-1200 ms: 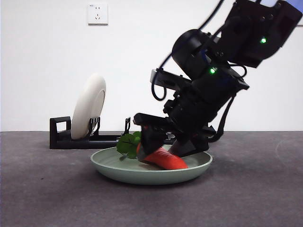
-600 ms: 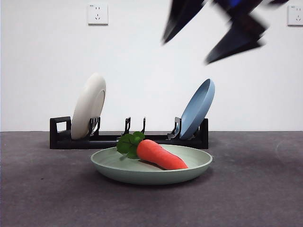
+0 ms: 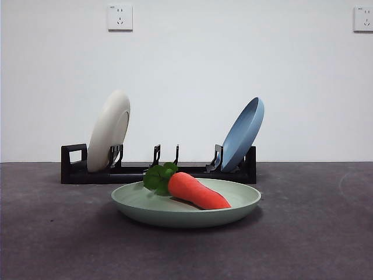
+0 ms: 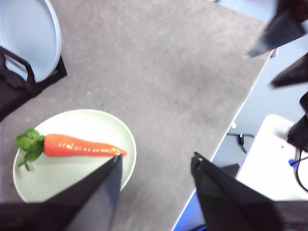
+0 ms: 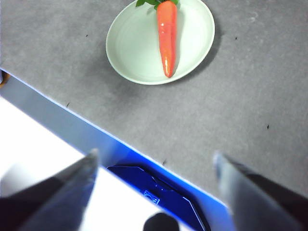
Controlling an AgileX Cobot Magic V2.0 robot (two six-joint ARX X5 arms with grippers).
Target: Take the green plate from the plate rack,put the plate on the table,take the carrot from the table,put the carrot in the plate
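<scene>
The carrot (image 3: 198, 191) lies on its side in the green plate (image 3: 134, 205), which rests flat on the table (image 3: 315, 233) in front of the plate rack (image 3: 140, 172). Neither gripper shows in the front view. My left gripper (image 4: 155, 163) hangs open high above the table, with the green plate (image 4: 82, 126) and carrot (image 4: 82, 146) below it to one side. My right gripper (image 5: 155, 155) is open too, high over the table's edge, well away from the green plate (image 5: 134, 53) and carrot (image 5: 167, 33). Both grippers hold nothing.
A cream-white plate (image 3: 109, 131) leans in the rack's left end and a blue plate (image 3: 242, 134) in its right end. The table edge (image 5: 86, 122) runs close under the right gripper. The other arm's dark jaws (image 4: 284, 43) show in the left wrist view.
The arm that was down at the plate on the carrot has let go and risen out of the front view. The carrot stays lying in the plate.
</scene>
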